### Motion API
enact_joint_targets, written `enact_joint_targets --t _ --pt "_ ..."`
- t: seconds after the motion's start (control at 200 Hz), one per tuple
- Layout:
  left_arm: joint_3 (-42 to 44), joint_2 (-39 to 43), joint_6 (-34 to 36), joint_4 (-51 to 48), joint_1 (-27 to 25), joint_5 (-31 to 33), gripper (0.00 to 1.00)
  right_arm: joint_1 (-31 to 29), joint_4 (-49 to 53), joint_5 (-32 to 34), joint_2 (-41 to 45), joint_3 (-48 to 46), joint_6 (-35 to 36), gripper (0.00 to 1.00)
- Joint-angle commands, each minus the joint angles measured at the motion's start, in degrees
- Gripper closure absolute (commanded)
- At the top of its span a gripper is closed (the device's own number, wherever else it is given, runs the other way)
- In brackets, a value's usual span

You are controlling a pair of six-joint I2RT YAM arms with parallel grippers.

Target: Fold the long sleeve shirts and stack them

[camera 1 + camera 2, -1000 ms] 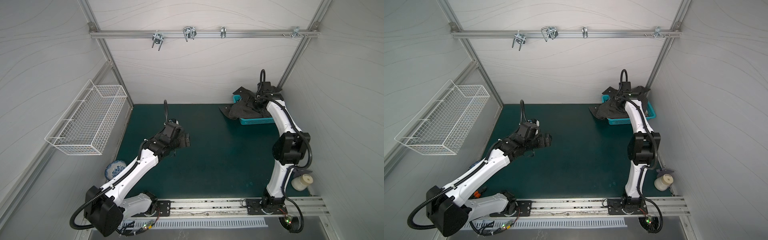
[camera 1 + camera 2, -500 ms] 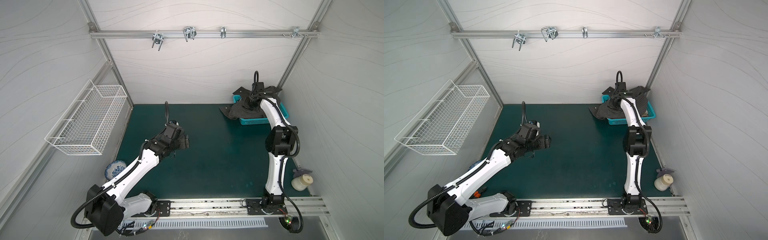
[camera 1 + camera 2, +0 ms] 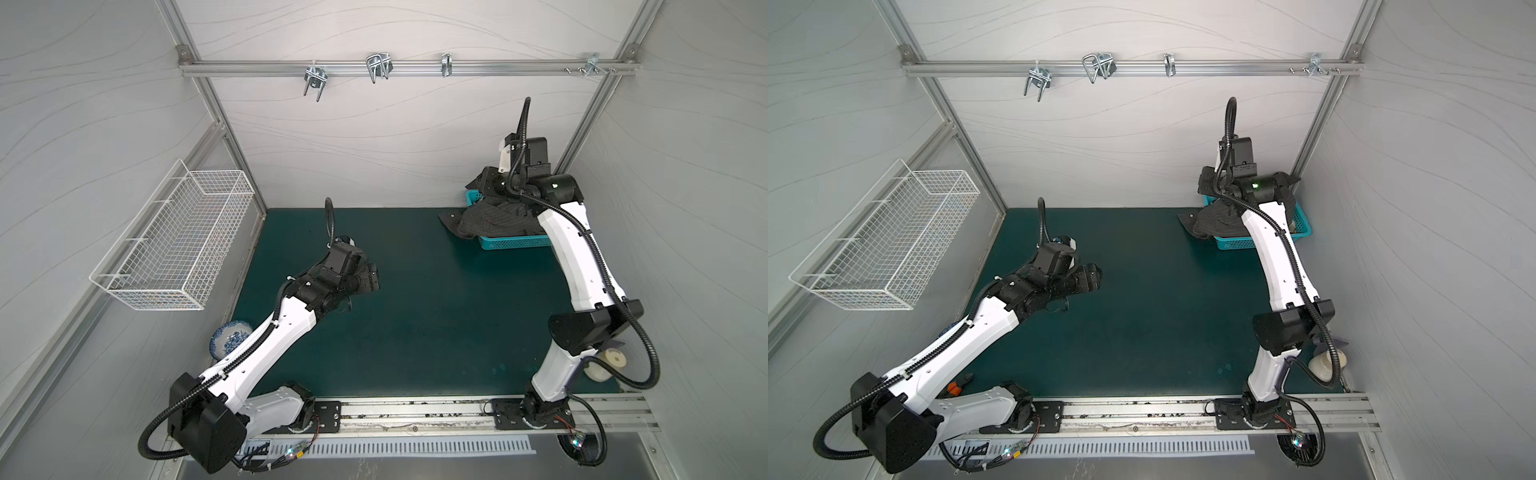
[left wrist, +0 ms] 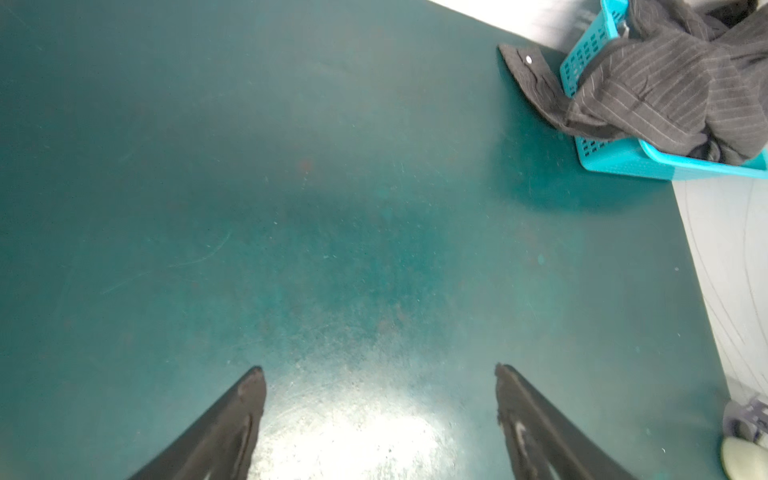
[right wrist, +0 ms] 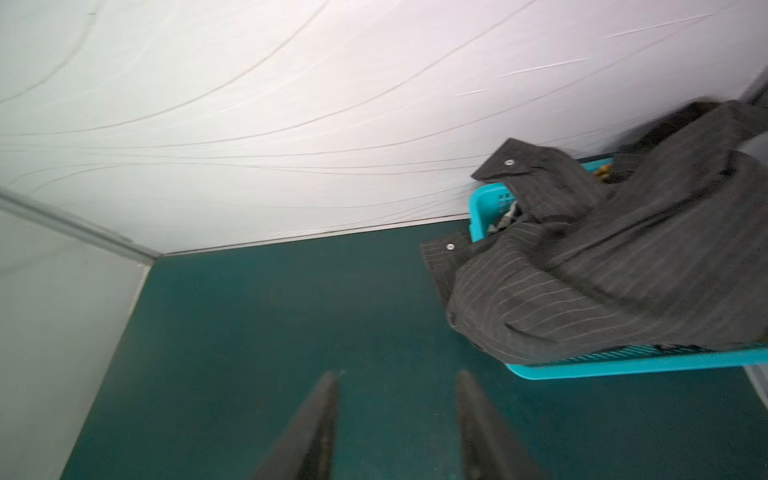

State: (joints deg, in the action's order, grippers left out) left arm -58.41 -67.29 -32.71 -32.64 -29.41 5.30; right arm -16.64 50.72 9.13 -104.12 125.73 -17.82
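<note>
A dark charcoal long sleeve shirt (image 3: 494, 220) (image 3: 1217, 218) with thin pale pinstripes lies crumpled in a turquoise basket (image 3: 515, 242) (image 3: 1233, 243) at the back right. One cuff with a pale button spills onto the green mat. In the right wrist view the shirt (image 5: 602, 282) fills the basket (image 5: 623, 365), and small yellow and pale objects show under it. My right gripper (image 5: 399, 378) hangs open and empty over the mat, beside the basket's left end. My left gripper (image 3: 372, 276) (image 4: 378, 374) is open over bare mat at the middle left, far from the shirt (image 4: 648, 91).
A white wire basket (image 3: 174, 241) hangs on the left wall. A blue-and-white bowl (image 3: 230, 336) sits at the mat's left edge under my left arm. A cream roll (image 3: 606, 365) lies at the front right. Metal hooks (image 3: 378, 70) hang from the back rail.
My right arm has drawn back from deep over the basket, and its wrist is now higher at the basket's back left corner. My left arm has barely moved.
</note>
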Motion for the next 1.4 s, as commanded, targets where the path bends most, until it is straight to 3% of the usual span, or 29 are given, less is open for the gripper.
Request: enact_joint_targets --t 0.0,0.39,0.445,0.525,0.655,0.81,0.95,1.02,1.261,1.396 --pt "-1.3 -1.7 -0.5 1.0 -0.1 -2.2 0.1 1.3 3.6 5.9 -7.5 -3.7 2.0 0.24" --pt "-1.3 -7.8 0.2 1.9 -0.1 2.1 0.08 3.6 0.5 6.3 -23.1 3.6 6.2 0.31" --pt "-1.8 -8.3 0.0 1.3 -0.1 2.3 0.09 3.7 2.1 7.8 -25.3 6.2 6.5 0.41" --pt "-2.5 -8.6 0.0 0.3 -0.1 3.4 0.1 4.2 3.9 8.9 -26.8 8.5 6.3 0.74" --pt "-3.9 -8.3 0.5 -0.3 -0.1 3.9 0.11 4.1 3.5 8.0 -24.1 8.1 6.5 1.0" --pt "-5.4 -7.4 0.0 -0.6 -0.1 3.5 0.12 2.7 3.9 6.1 -17.6 7.9 8.1 1.0" --pt "-7.2 -6.1 -1.8 -2.6 0.0 5.0 0.12 -0.7 3.2 -6.7 -7.4 6.8 10.0 1.0" --pt "-7.6 -5.8 -2.6 -3.3 0.1 5.4 0.12 -4.0 3.3 -9.5 -2.7 6.4 11.2 1.0" --pt "-3.1 -2.1 -10.1 -6.6 1.9 1.9 0.13 -16.7 6.6 -9.5 8.3 5.4 10.3 1.0" --pt "0.7 2.6 -9.7 -6.3 3.4 -0.6 0.13 -19.1 2.0 -6.4 13.7 -6.8 7.4 1.0"
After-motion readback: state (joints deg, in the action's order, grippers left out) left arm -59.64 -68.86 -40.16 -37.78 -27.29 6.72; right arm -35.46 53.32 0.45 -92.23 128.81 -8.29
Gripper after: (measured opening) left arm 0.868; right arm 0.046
